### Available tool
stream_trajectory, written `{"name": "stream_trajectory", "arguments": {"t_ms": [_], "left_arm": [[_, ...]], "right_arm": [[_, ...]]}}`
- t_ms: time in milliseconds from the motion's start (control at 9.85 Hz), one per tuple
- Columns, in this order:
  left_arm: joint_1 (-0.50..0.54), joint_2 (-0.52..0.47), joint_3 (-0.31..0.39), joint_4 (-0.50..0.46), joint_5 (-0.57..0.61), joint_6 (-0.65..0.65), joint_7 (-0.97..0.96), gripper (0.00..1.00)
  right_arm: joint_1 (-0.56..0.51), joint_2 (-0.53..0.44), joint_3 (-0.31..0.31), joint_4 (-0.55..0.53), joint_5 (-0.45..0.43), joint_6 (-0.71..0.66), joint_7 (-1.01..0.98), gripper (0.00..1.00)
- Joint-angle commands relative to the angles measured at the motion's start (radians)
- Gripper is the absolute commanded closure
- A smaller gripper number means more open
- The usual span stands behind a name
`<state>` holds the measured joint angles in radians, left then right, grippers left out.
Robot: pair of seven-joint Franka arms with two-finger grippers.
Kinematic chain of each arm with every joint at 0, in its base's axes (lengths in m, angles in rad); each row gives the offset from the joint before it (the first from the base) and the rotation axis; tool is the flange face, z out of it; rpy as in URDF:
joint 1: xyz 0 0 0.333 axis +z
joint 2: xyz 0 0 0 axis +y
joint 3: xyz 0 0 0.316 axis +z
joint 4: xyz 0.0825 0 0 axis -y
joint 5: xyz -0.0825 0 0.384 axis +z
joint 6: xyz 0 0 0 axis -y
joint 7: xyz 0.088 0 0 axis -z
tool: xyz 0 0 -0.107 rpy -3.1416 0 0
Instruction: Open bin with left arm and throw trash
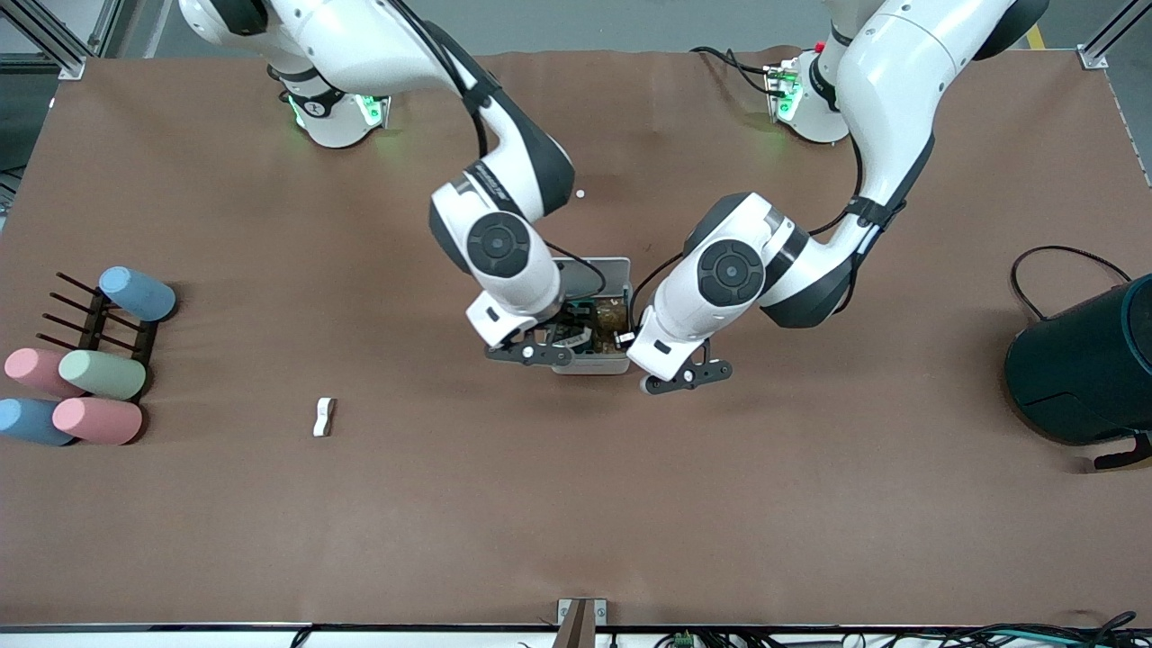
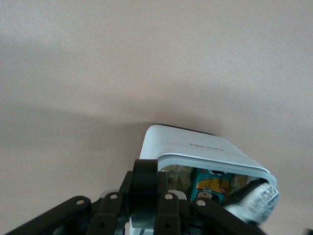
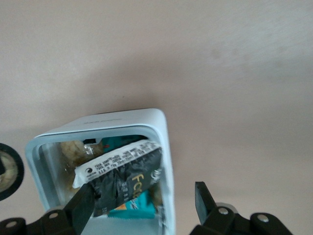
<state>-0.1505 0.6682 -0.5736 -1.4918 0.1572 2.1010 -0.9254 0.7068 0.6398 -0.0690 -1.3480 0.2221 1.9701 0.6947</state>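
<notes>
A: Which step is in hand?

B: The drop, I'd judge. The small square light-grey bin [image 1: 601, 317] stands open mid-table, its inner far wall showing. The black printed packet [image 3: 121, 177] lies across the mouth of the bin, on top of other wrappers. The right gripper [image 3: 144, 201] hovers over it with its jaws spread wide and nothing between them (so the packet looks let go).

A: And the left gripper [image 1: 688, 376]?

B: Up at the bin's mouth, toward the left arm's end of the table; its fingers are drawn well in, though I cannot tell whether they press on anything.

A: Next move?

B: Lift the right arm clear and fetch the white bone-shaped strip [image 1: 324, 417], lying well apart from the bin, nearer the camera.

A: Counts?

B: One bin, one packet, one strip, one black tape roll [image 3: 7, 171] just beside the bin; five pastel cylinders [image 1: 102, 374], one dark teal container [image 1: 1084, 369].
</notes>
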Motion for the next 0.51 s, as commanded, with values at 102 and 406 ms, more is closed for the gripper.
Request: {"name": "stream_trajectory", "arguments": {"t_ms": [102,406], "left_arm": [[-0.038,-0.006,-0.011,0.001,-0.008,0.002,-0.074,1.00],[-0.050,0.007,-0.009,-0.004,0.004,0.022,-0.081,0.64]], "right_arm": [[-0.026,-0.054,0.009,-0.030,0.019,-0.031,-0.021,0.08],[-0.082,-0.090,0.006,-0.037,0.020,-0.043,-0.020,0.08]]}}
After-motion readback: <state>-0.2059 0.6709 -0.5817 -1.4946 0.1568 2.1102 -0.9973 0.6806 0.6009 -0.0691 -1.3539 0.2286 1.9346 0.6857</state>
